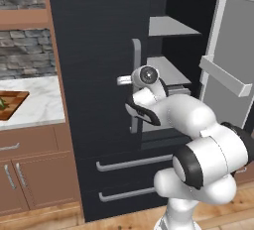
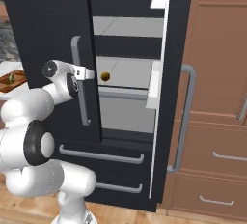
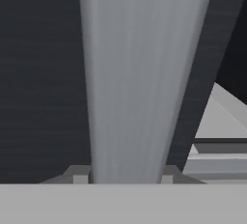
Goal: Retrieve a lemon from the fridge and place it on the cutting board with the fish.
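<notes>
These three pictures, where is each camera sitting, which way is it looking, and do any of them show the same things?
Left base view: behind the arm on its left, facing the fridge; the white arm rises at lower right.
Right base view: behind on its right, facing the open fridge and the lemon; the arm rises at lower left.
Hand view: on the hand, close on the grey door handle, fingertips either side.
Shared: both base views show the gripper at that handle.

White arm reaching to fridge (image 1: 99, 50) door handle (image 1: 135, 83), right door open, cutting board (image 1: 12, 104) on counter (image 1: 39, 100)
</notes>
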Available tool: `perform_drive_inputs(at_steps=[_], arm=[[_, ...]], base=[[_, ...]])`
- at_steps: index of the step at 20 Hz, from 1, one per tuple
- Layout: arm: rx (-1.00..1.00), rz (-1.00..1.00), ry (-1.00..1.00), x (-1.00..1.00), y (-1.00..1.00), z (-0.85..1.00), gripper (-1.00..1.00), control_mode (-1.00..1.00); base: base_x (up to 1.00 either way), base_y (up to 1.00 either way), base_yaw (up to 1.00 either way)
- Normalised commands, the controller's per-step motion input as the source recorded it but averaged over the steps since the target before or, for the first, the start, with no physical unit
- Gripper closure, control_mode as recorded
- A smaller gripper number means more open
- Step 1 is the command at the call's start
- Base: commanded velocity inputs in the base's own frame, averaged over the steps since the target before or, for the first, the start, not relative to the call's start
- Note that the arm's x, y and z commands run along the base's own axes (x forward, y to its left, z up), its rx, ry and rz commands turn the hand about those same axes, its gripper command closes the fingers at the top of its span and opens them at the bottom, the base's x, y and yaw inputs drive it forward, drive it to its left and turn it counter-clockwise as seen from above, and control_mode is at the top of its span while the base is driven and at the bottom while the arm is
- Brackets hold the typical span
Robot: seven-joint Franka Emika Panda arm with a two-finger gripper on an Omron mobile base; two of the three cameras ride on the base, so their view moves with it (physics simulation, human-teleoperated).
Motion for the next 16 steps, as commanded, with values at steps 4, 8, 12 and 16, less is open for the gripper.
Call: perform_drive_inputs(at_steps=[4,8,12,16], arm=[[0.00,-0.01,0.00,-0.07,0.02,0.00,1.00,-1.00],[-0.02,-0.10,0.00,-0.49,0.12,0.05,1.00,-1.00],[-0.04,-0.21,0.01,-0.76,0.29,0.16,1.00,-1.00],[-0.04,-0.25,0.05,-0.79,0.40,0.18,1.00,-1.00]], base=[[0.00,0.00,0.00],[0.00,0.00,0.00],[0.00,0.00,0.00],[0.00,0.00,0.00]])
